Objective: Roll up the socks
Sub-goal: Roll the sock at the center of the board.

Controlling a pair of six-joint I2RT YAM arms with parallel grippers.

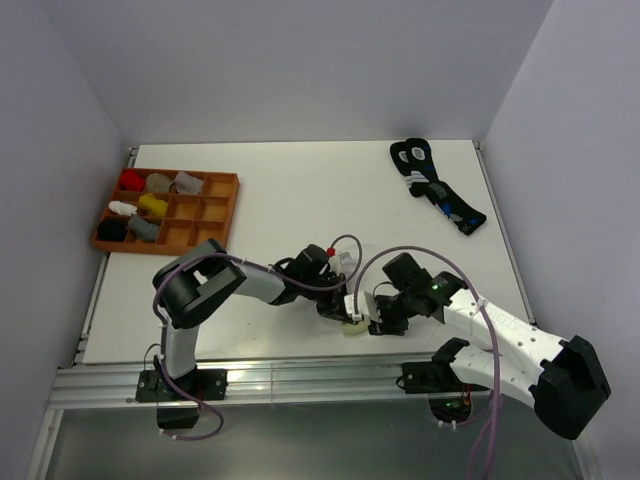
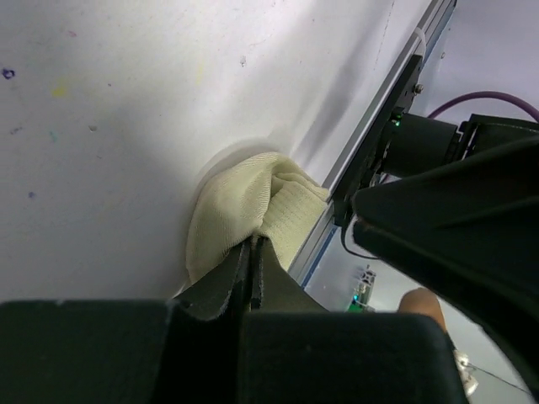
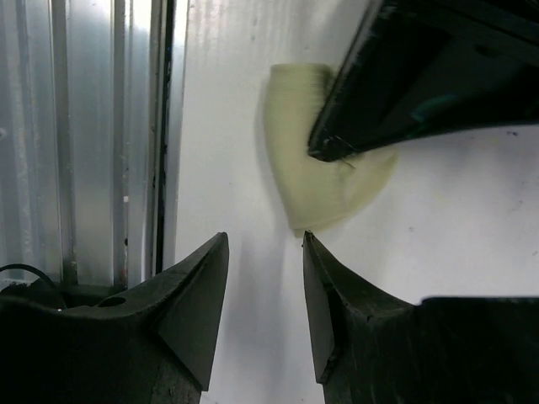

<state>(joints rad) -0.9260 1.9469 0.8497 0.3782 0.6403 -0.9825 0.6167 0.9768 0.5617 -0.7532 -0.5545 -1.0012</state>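
Note:
A pale cream-yellow sock [image 1: 353,328] lies bunched up at the table's near edge. It also shows in the left wrist view, cream sock [image 2: 232,210], and in the right wrist view, cream sock [image 3: 307,189]. My left gripper [image 1: 336,312] is shut, its tips [image 2: 253,244] pinching a fold of this sock. My right gripper [image 1: 378,322] stands open just right of the sock, and its jaws [image 3: 265,240] hold nothing, with one tip at the sock's edge. The left arm's fingers [image 3: 379,109] cover part of the sock. A taupe sock shows in the tray at the back left.
An orange compartment tray [image 1: 225,195] with small sock bundles stands at the back left. Black socks [image 1: 440,190] with blue-and-white marks lie at the back right. The aluminium rail [image 1: 300,375] runs along the table's near edge, close beside the sock [image 3: 84,126].

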